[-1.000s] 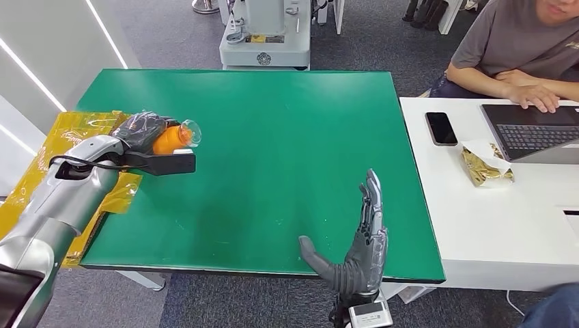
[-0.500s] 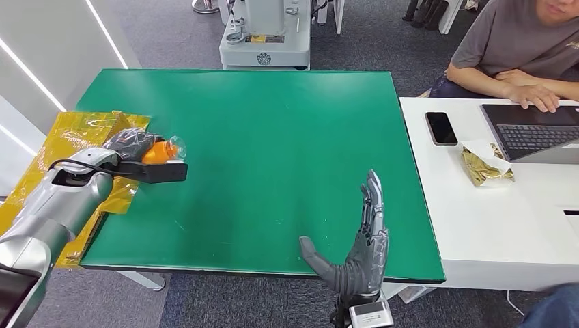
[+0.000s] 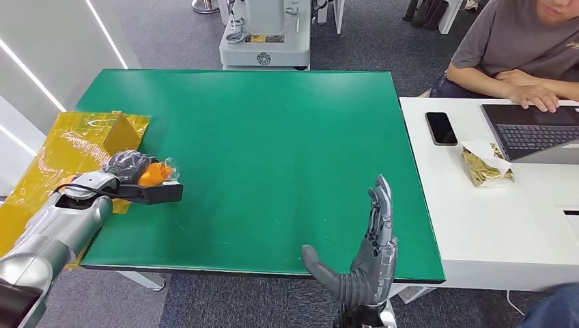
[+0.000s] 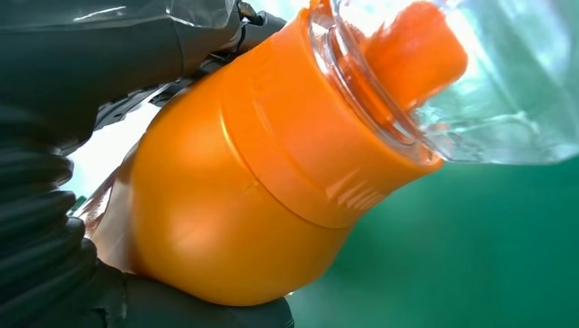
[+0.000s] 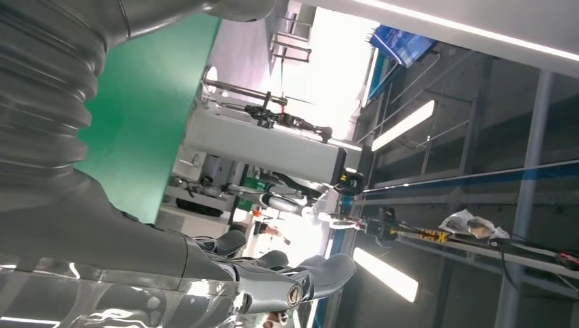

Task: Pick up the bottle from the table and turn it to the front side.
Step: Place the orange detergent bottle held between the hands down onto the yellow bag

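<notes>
No text, brand, number or sign can be read. The white machine base (image 3: 265,41) beyond the desk carries a small yellow sticker and a round dark emblem, both too small to make out. The orange bottle (image 4: 259,171) shows no label or printing on its visible side.

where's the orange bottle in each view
Head view: the orange bottle is held in the left hand at the left edge of the green table.
Left wrist view: it spans the frame's centre, dark fingers around it.
Right wrist view: not in it.
Shared landmark: the green table, behind the bottle in the left wrist view.
</notes>
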You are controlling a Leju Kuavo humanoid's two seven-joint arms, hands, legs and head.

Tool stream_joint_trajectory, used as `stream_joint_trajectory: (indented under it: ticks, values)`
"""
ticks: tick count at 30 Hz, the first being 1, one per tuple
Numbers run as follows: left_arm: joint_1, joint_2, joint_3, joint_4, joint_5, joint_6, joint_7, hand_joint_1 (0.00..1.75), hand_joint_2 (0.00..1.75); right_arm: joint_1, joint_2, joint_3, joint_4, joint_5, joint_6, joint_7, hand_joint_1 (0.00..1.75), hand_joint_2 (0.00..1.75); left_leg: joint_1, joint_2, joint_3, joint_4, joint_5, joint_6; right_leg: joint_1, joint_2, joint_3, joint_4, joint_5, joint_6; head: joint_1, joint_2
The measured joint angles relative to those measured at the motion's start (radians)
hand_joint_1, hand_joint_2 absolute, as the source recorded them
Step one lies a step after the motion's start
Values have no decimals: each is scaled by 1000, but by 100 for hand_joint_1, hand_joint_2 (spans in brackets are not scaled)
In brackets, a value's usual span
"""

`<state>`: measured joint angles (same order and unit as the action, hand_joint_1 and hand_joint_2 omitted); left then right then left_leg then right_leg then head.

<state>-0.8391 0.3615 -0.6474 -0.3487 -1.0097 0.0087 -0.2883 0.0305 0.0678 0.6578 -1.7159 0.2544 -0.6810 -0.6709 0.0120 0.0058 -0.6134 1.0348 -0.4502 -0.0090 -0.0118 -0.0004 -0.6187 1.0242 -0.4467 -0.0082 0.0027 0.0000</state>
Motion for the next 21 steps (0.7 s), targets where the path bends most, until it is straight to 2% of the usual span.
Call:
stream_joint_trajectory:
  ticks: [7, 21]
  values:
    - [55, 35, 0, 6, -2, 108, 16, 175, 175, 9, -13, -1, 0, -42, 0, -18, 0, 175, 0, 0, 0, 0, 0, -1, 0, 0, 0, 0, 0, 0, 0, 0]
    - [84, 26, 8, 15, -38, 193, 72, 175, 175, -6, -26, 14, 28, -50, 0, -19, 0, 175, 0, 0, 0, 0, 0, -1, 0, 0, 0, 0, 0, 0, 0, 0]
